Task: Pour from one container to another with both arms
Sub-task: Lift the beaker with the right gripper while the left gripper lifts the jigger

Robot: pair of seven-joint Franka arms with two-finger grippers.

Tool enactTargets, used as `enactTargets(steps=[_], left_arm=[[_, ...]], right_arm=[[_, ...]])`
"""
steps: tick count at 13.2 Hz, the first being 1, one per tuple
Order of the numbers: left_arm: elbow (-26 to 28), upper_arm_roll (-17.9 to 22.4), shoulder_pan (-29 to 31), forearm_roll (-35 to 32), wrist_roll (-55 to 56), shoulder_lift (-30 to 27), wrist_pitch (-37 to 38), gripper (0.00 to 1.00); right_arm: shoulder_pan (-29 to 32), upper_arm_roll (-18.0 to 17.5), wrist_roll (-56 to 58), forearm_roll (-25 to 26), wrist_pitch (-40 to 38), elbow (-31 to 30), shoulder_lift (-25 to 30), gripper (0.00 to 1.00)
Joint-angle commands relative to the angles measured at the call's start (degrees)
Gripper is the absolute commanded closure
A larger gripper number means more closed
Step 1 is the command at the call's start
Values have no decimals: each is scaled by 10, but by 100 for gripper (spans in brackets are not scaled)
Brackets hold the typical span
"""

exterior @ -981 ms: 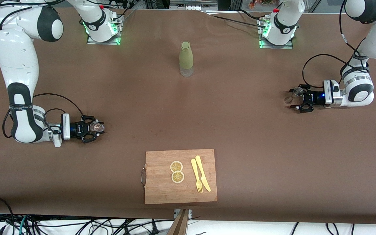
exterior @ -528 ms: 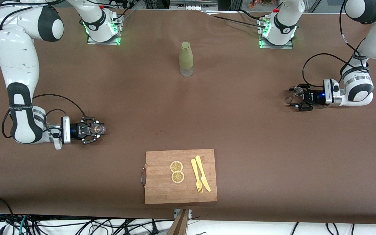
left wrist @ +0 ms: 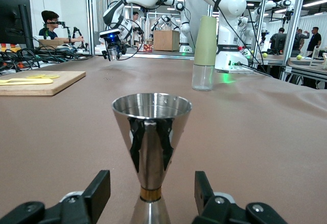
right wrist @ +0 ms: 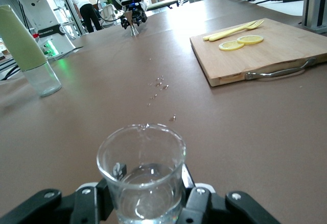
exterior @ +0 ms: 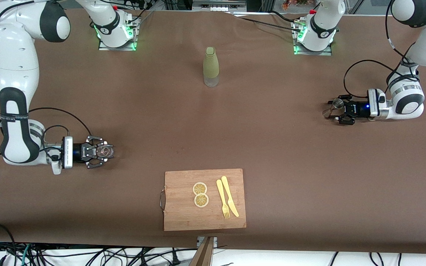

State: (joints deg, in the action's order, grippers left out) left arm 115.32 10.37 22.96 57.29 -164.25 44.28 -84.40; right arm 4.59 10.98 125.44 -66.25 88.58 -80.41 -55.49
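A steel jigger (exterior: 327, 111) stands on the brown table toward the left arm's end. My left gripper (exterior: 333, 111) straddles its narrow waist (left wrist: 152, 193). It is open, with a gap between each finger (left wrist: 98, 192) and the metal. Toward the right arm's end, my right gripper (exterior: 102, 151) is shut on a small clear glass (exterior: 106, 150). The glass (right wrist: 142, 175) is upright, with a little water in its bottom and fingers (right wrist: 195, 199) pressed on both sides.
A bottle in a green sleeve (exterior: 211, 66) stands mid-table near the bases. A wooden cutting board (exterior: 178, 214) nearest the front camera carries two lemon slices (exterior: 200, 194), a yellow fork and a knife (exterior: 227, 201). Water drops (right wrist: 158, 83) dot the cloth.
The right arm has lifted the glass and moved it a little nearer the front camera. The left gripper's fingers have narrowed around the jigger.
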Motion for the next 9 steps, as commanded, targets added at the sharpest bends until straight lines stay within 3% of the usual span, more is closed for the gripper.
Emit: enactTargets(steps=[1,4,5,9], left_arm=[[10,12,1,-18,-236,13,14,35],[10,13,7,-22,-237,13,15,35],[10,13,8,-28,-237,13,15,42],[10,13,10,-30,-237,12,17,45]], right_arm=[[-14,-4,-29,-10,27,-4,13,66],[-39,-4,-66,-28,54,22,17,66],[-43,-3,-84,-39,65,24,17,65],[-63,-4,-135,-43,89,42,17,65]])
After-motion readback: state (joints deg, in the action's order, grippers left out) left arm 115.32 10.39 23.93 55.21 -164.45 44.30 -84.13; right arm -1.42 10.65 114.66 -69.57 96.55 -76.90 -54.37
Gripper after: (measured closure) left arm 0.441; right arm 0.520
